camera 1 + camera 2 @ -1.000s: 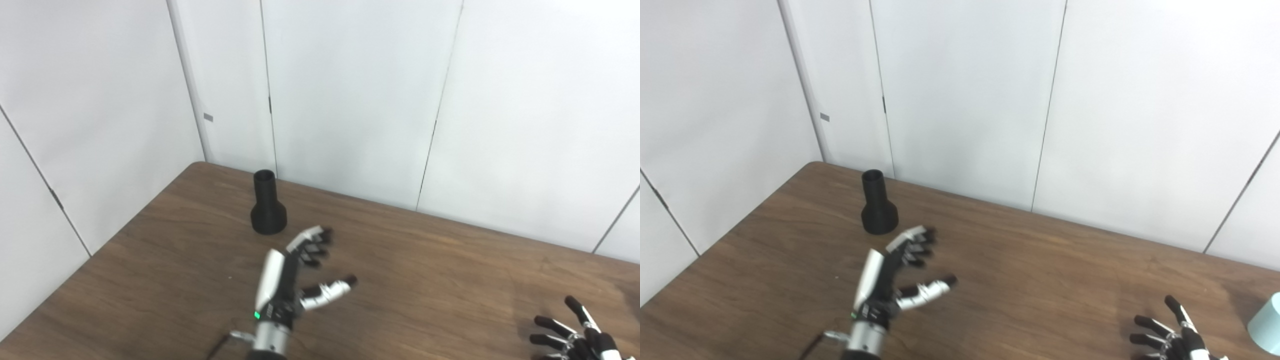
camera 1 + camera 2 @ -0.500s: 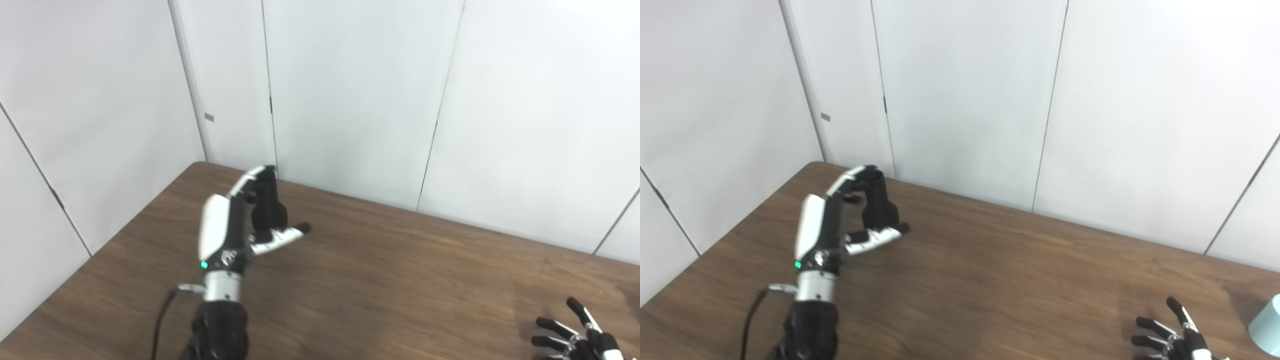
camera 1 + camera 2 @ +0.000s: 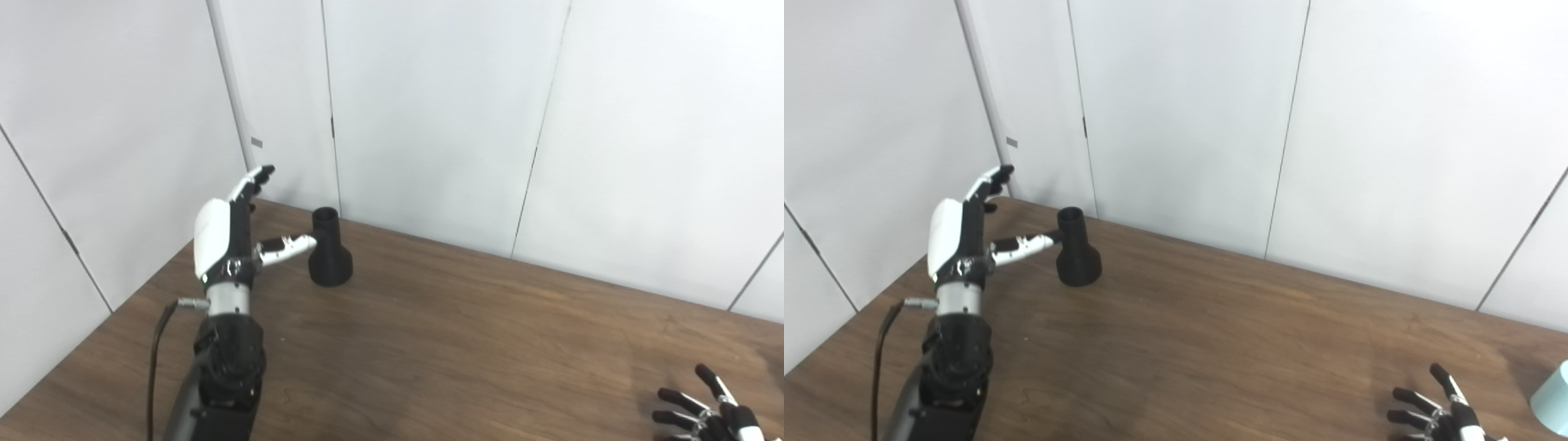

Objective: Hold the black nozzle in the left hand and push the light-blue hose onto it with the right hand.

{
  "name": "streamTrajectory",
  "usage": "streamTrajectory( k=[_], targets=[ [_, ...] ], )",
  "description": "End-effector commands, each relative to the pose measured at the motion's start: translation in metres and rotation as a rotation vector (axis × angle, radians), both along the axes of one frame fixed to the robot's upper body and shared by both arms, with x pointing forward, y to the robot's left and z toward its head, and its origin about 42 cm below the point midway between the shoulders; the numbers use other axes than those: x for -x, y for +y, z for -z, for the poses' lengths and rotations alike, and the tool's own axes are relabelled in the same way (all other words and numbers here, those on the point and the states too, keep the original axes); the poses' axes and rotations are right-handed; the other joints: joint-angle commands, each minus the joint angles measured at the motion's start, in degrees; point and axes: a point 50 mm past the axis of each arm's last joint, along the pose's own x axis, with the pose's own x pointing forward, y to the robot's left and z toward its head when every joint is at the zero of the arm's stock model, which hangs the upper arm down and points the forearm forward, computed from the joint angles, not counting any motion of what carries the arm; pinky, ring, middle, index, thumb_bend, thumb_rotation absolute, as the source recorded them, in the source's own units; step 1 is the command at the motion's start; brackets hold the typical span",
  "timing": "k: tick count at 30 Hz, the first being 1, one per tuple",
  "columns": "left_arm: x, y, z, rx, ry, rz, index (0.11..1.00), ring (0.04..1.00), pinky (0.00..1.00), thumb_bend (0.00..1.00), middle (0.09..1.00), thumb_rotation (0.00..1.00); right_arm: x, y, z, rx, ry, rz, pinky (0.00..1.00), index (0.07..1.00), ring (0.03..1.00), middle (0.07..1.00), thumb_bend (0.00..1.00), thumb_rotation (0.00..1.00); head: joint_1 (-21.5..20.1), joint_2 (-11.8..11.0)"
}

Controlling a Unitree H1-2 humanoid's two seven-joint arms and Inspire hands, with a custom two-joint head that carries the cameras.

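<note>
The black nozzle point(image 3: 329, 256) stands upright on its flared base near the table's far left corner. My left hand point(image 3: 229, 229) is raised just left of it, open, fingers stretched up and thumb pointing toward the nozzle's neck; whether the thumb touches it I cannot tell. My right hand point(image 3: 710, 413) rests open at the bottom right, fingers spread above the tabletop. A light-blue hose end point(image 3: 1552, 398) shows only at the right edge of the right eye view, beside that hand.
The brown wooden table point(image 3: 465, 343) meets white wall panels point(image 3: 429, 110) at the back and left, close behind the nozzle. A black cable point(image 3: 156, 349) hangs from my left wrist.
My left hand has swung from the table's middle up and leftward, passing in front of the nozzle, to the nozzle's left side with fingers straightened. The right hand has stayed in place.
</note>
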Motion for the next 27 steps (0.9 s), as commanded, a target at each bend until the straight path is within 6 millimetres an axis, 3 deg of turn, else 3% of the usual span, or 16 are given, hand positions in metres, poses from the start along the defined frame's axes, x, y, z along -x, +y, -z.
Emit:
streamTrajectory(
  k=[1,3,6,12,27],
  targets=[
    [-0.012,0.005,-0.016,-0.066,-0.013,-0.002,0.888,0.914,0.79,1.00,0.929,0.18,0.004,-0.009,-0.003,0.026,0.005,0.030,0.53,0.970,0.688,0.774,0.55,1.00,0.0,0.1],
    [-0.022,0.007,-0.011,-0.096,0.058,0.013,0.941,0.978,0.94,1.00,0.974,0.20,0.004,-0.009,-0.003,0.024,0.005,0.030,0.54,0.971,0.687,0.774,0.55,1.00,-0.1,0.3],
    [-0.033,0.006,-0.006,-0.129,0.193,0.008,0.982,0.998,0.99,1.00,0.998,0.29,0.004,-0.009,-0.003,0.028,0.005,0.022,0.54,0.977,0.692,0.781,0.54,1.00,-0.1,0.4],
    [-0.052,0.004,0.001,-0.184,0.333,-0.033,0.907,1.000,1.00,1.00,1.000,0.37,0.007,-0.006,-0.007,0.024,0.008,0.030,0.54,0.971,0.684,0.776,0.54,1.00,-0.2,0.8],
    [-0.078,0.006,0.010,-0.221,0.488,-0.076,0.872,1.000,1.00,1.00,1.000,0.43,0.010,-0.003,-0.014,0.049,-0.004,0.024,0.56,0.978,0.700,0.785,0.51,1.00,-0.5,1.6]
  ],
)
